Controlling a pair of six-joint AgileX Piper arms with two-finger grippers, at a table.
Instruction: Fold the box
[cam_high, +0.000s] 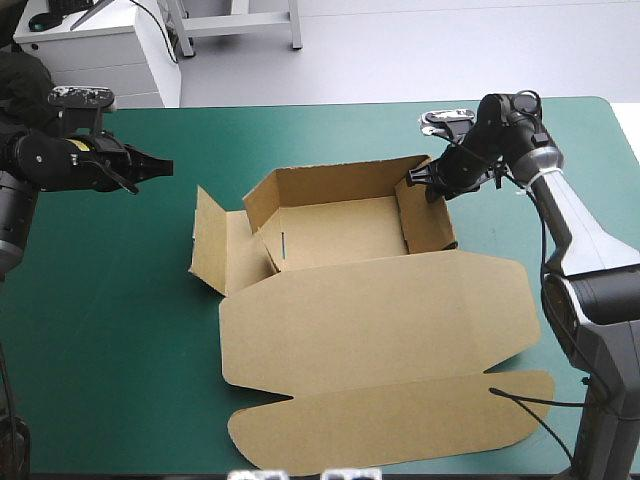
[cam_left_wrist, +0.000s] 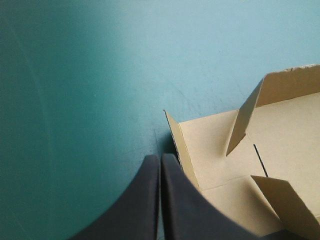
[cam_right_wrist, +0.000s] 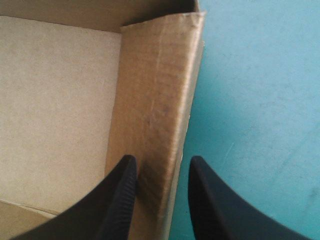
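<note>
The box (cam_high: 370, 330) lay at the middle of the table (cam_high: 120, 330), lid flat toward six o'clock. The right gripper (cam_right_wrist: 161, 162) straddled its three o'clock wall, fingers parted (not pinching). The left gripper (cam_high: 160, 168), clenched empty, hovered at nine o'clock. Next, probably: pinching the three o'clock wall.

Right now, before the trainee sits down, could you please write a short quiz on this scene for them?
1. True or false: the left gripper holds its curved black fingers wide apart.
2. What stands between the open fingers of the right gripper? A: the far wall. B: the raised side wall of the brown cardboard box, toward the table's right edge. C: the splayed left flap.
3. Fill in: the box's broad lid lies ___ on the teal-green table cover.
Key: 1 false, they are shut; 2 B; 3 flat.
</note>
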